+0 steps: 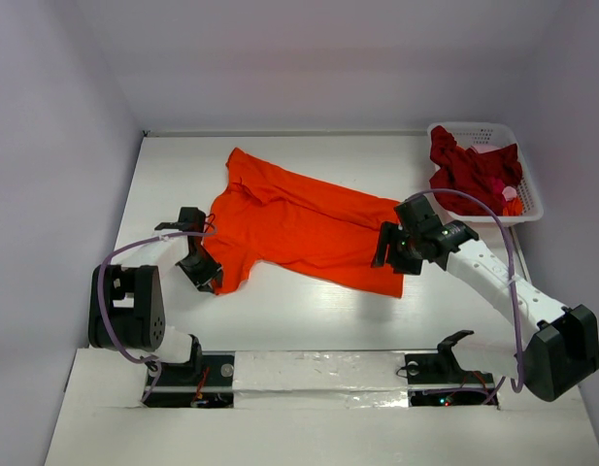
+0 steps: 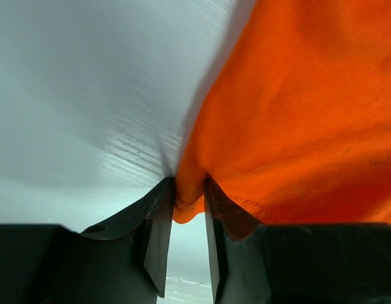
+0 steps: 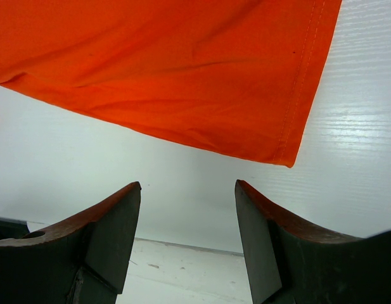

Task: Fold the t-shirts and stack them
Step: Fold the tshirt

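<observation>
One white table [image 1: 280, 320] carries the whole work area, and we list its contents from largest to smallest.

The orange t-shirt [image 1: 299, 228] lies spread out and unfolded at the middle of the table. It runs diagonally from the far left toward the near right.

The white lattice basket [image 1: 532, 194] stands at the far right corner of the table, apart from the orange t-shirt. The dark red t-shirt [image 1: 469, 165] sits crumpled inside it and rises above the rim.

The right gripper [image 1: 382, 248] is at the near right edge of the orange t-shirt. In the right wrist view we see its fingers [image 3: 113, 234] standing well apart with nothing between them. The stitched corner of the shirt lies just beyond the fingertips, on bare table.

The left gripper [image 1: 204, 272] is at the near left edge of the orange t-shirt. In the left wrist view we see both fingers [image 2: 158, 221] drawn close together. A hemmed edge of the orange cloth lies between the tips and touches both inner faces. We read this gripper as still closing on the shirt.
</observation>
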{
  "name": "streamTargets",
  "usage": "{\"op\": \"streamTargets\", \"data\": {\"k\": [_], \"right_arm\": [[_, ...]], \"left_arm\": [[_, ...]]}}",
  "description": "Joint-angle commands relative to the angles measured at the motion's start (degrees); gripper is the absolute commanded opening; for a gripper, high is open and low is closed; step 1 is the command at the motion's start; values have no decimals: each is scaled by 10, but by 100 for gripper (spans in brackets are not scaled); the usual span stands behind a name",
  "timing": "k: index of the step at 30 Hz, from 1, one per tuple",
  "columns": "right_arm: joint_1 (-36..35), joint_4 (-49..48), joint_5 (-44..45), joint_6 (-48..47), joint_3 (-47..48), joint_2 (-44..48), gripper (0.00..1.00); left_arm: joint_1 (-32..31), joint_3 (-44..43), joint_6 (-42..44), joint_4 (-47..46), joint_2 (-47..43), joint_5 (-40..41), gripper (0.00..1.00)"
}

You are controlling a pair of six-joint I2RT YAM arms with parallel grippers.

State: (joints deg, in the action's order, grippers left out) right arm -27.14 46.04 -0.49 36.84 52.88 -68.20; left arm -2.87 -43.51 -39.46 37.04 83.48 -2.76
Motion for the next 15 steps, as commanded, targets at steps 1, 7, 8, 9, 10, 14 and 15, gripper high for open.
{"op": "streamTargets", "data": {"k": [1, 7, 8, 9, 10, 14, 15], "right_arm": [[-6, 0, -3, -8, 25, 7, 67], [-6, -1, -5, -7, 22, 8, 67], [-6, -1, -5, -7, 22, 9, 67], [-6, -1, -5, -7, 22, 9, 67], [-6, -1, -5, -7, 22, 8, 67], [-6, -2, -6, -6, 20, 8, 67], [-6, -2, -6, -6, 20, 8, 67]], "left_arm": [[4, -13, -1, 23, -16, 14, 21], [4, -13, 0, 24, -13, 17, 10], [4, -15, 0, 24, -13, 17, 9], [4, -15, 0, 23, -12, 17, 7], [4, -15, 0, 23, -12, 16, 6], [4, -15, -1, 23, -11, 16, 6], [4, -16, -1, 23, -12, 15, 5]]}}
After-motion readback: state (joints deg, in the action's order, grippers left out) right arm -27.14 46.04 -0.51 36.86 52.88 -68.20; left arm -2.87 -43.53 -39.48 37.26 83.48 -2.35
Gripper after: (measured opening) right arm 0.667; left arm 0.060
